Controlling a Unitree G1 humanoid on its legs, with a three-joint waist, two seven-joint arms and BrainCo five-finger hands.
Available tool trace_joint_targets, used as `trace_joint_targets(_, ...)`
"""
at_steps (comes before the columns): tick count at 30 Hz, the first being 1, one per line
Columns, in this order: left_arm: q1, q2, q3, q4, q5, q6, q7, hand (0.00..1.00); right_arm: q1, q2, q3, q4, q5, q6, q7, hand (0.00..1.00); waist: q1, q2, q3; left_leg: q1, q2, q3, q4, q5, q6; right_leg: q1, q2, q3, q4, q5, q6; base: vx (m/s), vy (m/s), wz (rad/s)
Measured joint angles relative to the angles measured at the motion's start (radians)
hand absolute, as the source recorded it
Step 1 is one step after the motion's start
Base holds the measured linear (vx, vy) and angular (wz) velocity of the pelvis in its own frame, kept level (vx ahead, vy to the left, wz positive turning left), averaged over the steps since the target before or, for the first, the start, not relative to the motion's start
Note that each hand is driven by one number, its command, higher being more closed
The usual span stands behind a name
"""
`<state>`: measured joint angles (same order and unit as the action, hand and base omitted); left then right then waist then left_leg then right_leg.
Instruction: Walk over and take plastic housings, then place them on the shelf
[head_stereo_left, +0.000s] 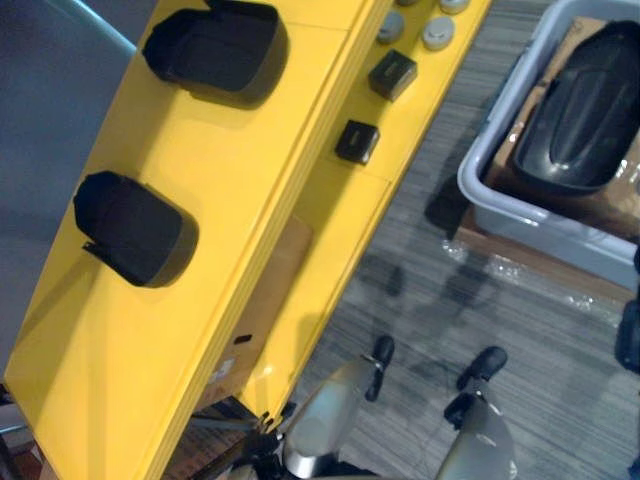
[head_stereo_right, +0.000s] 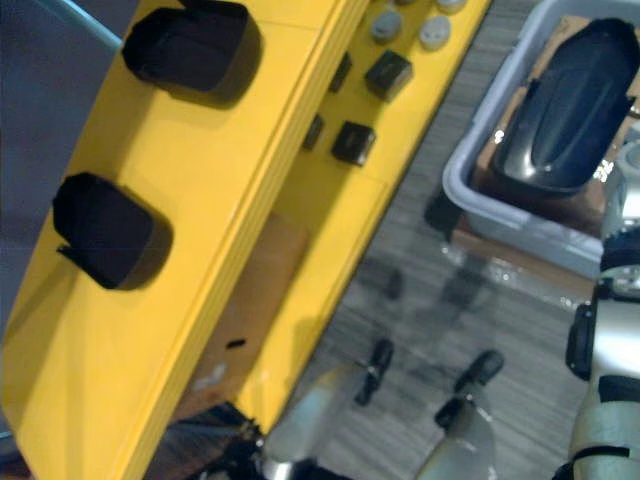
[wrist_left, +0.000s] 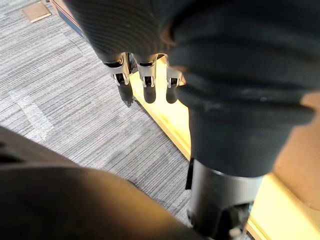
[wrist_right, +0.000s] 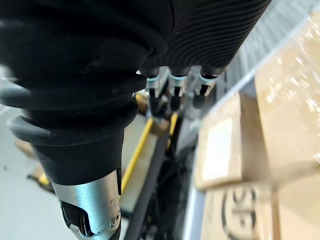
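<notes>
While two black housings, one at 11 o'clock (head_stereo_left: 215, 50) and one at 9 o'clock (head_stereo_left: 135, 228), sit on the yellow shelf's (head_stereo_left: 250, 170) top tier, a third housing (head_stereo_left: 585, 110) lies in the grey bin (head_stereo_left: 530, 228) out at 2 o'clock, so I'd call this the return leg, off for the next piece. The left hand (wrist_left: 144, 80) hangs low beside the shelf's edge, fingers straight and side by side, holding nothing. The right hand (wrist_right: 172, 92) is held out nearly level, loose and empty, near stacked cardboard boxes (wrist_right: 220, 150). The next move calls for a turn towards the bin, then a reach over its wall. Mind that raised rim, and the shelf's lower tier at 12 o'clock, carrying small black boxes (head_stereo_left: 392, 74) and grey caps (head_stereo_left: 437, 33). A swinging arm could clip those.
</notes>
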<state>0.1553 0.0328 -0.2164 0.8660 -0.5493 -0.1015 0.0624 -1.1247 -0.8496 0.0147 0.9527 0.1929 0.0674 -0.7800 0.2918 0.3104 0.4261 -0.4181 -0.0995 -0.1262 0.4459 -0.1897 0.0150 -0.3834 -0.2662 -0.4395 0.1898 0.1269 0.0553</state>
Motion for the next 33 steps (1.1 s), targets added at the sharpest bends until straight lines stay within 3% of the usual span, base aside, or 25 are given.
trace_joint_targets(8, -0.011, -0.002, -0.015, 0.006, -0.002, -0.006, -0.002, 0.00, 0.000, 0.011, 0.068, 0.031, 0.000, 0.071, 0.088, 0.00, 0.032, 0.008, -0.006, -0.012, -0.002, -0.005, -0.007, 0.000, 0.000, -0.016, -0.004, -0.005, 0.011, -0.016, -0.002, 0.00, 0.005, 0.02)
trace_joint_targets(16, -0.032, -0.001, -0.044, 0.027, -0.005, -0.023, -0.003, 0.00, 0.000, 0.008, 0.082, 0.083, 0.028, 0.206, 0.070, 0.00, 0.062, 0.025, -0.019, -0.056, -0.007, -0.028, 0.008, 0.000, 0.000, -0.041, -0.007, -0.028, 0.010, -0.015, 0.001, 0.00, 0.022, 0.08)
trace_joint_targets(21, -0.037, 0.002, -0.064, 0.031, -0.035, -0.031, -0.004, 0.00, 0.001, -0.007, 0.086, 0.083, 0.030, 0.264, 0.032, 0.00, 0.079, 0.026, -0.020, -0.062, -0.009, -0.032, 0.013, -0.001, -0.001, -0.042, -0.009, -0.032, 0.011, -0.020, -0.001, -0.01, 0.019, 0.03)
trace_joint_targets(22, -0.037, 0.002, -0.065, 0.032, -0.037, -0.032, -0.004, 0.00, 0.004, -0.007, 0.086, 0.083, 0.031, 0.267, 0.027, 1.00, 0.080, 0.026, -0.020, -0.065, -0.010, -0.035, 0.016, -0.001, -0.001, -0.042, -0.009, -0.035, 0.011, -0.020, -0.001, -0.02, 0.026, 0.07)
trace_joint_targets(26, -0.040, 0.003, -0.070, 0.038, -0.041, -0.034, -0.004, 0.00, 0.004, -0.020, 0.086, 0.083, 0.028, 0.294, 0.037, 1.00, 0.080, 0.029, -0.022, -0.072, -0.013, -0.039, 0.021, -0.001, -0.001, -0.042, -0.014, -0.043, 0.014, -0.021, -0.001, -0.02, 0.032, 0.06)
trace_joint_targets(33, -0.049, 0.003, -0.076, 0.055, -0.041, -0.033, -0.006, 0.00, 0.003, -0.083, 0.126, 0.089, 0.008, 0.419, 0.112, 1.00, 0.081, 0.033, -0.026, -0.072, -0.012, -0.039, 0.020, -0.001, -0.001, -0.043, -0.013, -0.045, 0.016, -0.021, -0.001, 0.00, 0.000, 0.00)
